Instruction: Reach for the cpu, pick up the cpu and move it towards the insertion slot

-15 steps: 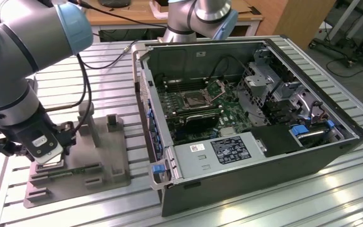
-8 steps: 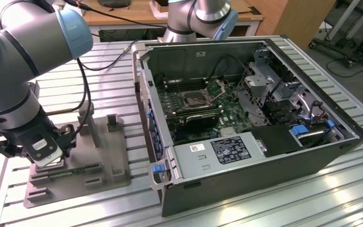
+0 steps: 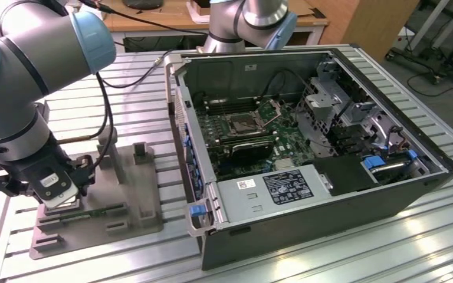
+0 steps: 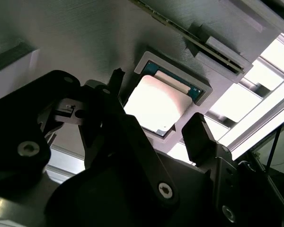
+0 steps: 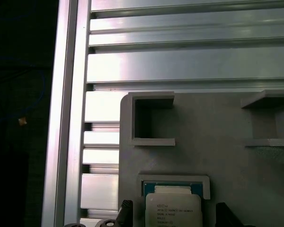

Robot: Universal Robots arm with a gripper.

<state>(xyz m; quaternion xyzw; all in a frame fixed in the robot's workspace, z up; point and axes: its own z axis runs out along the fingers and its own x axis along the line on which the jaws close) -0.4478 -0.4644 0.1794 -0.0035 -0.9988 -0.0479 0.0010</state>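
Fingers (image 4: 199,137) released and spread to either side of the cpu (image 4: 156,101), straight above it, insertion slot (image 3: 242,124) well apart from the cpu.

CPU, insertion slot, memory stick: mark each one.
cpu (image 4: 156,106): second wrist view, middle of its silver top.
insertion slot (image 3: 240,124): exterior view, dark centre.
memory stick (image 3: 92,213): exterior view, middle of the green board.

The exterior view looks down from high and well back onto the table (image 3: 384,247), the open computer case (image 3: 289,230) and the grey fixture (image 3: 144,206). The first wrist view faces straight down past the jaws, close. The second wrist view slants between them, closer still. Both wrist views share the cpu (image 4: 156,104) (image 5: 173,213), framed between the jaws.
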